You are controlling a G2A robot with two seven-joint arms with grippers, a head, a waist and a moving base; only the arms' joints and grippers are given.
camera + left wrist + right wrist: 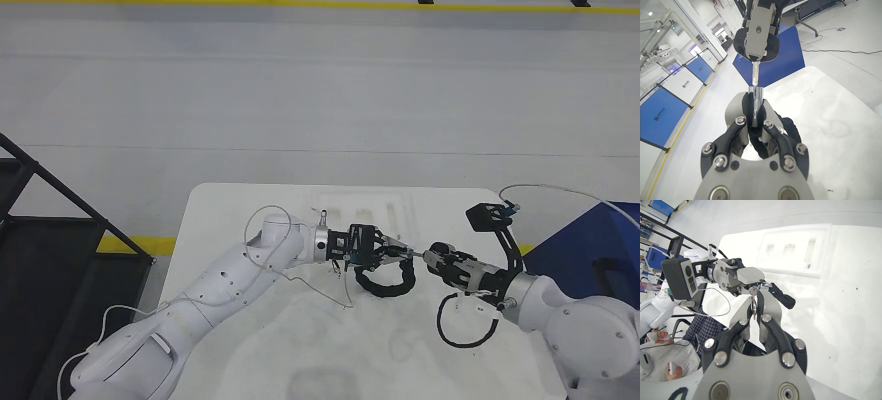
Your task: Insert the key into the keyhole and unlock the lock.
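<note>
My left gripper [753,98] is shut on the chrome cylinder of the lock [755,103], held above the table. The lock's black cable [388,283] hangs in a loop below it. The keyhole face [753,291] points toward my right gripper [753,301], which is shut on the key [754,308]. In the left wrist view the key's blade [755,74] is lined up with the cylinder. Its tip sits right at the keyhole end, and the whole blade is still outside. From above, the left gripper [372,250] and right gripper [425,257] face each other over the table's middle.
A white foam tray [795,251] with several recesses lies on the white table [250,350] beyond the grippers. A black cable [465,325] loops under the right arm. A blue panel [580,255] stands off the table's right edge, and a black frame [60,200] off the left.
</note>
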